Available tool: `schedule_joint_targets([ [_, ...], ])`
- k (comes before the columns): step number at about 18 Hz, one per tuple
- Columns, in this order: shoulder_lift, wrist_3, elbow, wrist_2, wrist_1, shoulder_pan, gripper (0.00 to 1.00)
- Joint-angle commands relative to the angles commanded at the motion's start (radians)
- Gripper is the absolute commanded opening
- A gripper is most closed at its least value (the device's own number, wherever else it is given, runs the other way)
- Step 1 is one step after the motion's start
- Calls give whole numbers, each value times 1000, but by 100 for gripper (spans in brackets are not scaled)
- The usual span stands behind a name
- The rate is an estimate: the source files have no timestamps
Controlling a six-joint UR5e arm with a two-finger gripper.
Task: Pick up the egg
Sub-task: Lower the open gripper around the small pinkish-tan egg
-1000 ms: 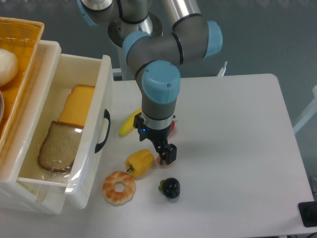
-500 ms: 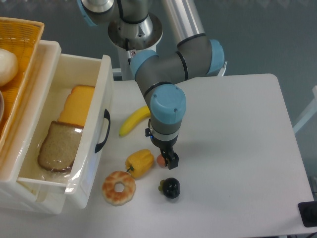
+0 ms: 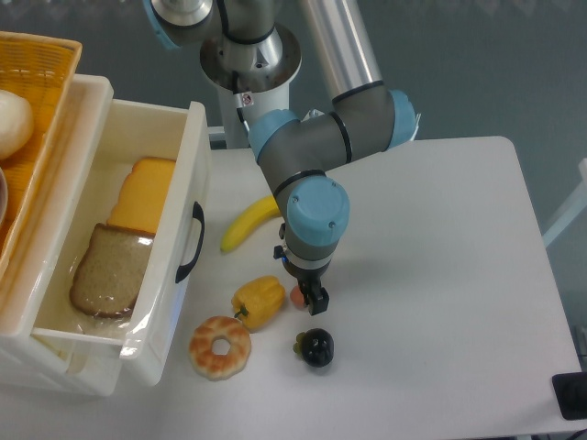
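The egg is a small pinkish-tan oval on the white table, just right of the yellow pepper. My gripper points straight down over it. One dark finger stands right at the egg's right side, still some way above the table. The wrist hides the other finger and part of the egg. The jaws are open, not pressed on the egg. The egg looks to be resting on the table.
A dark round fruit lies just below the gripper. A glazed donut lies at the lower left and a banana above the pepper. An open white drawer holding bread and cheese stands at the left.
The arm came down over the egg and moved a little to the right. In the last half second it shifted only slightly. The egg has not moved.
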Motion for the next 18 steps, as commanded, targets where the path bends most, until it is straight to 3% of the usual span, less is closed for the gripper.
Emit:
schedule_joint_targets([
  [3,0,2,-6,5,32,-2,100],
  [5,2,2,-43,5,78,-2,100],
  [18,-17,11,-40,15,78,0,100],
])
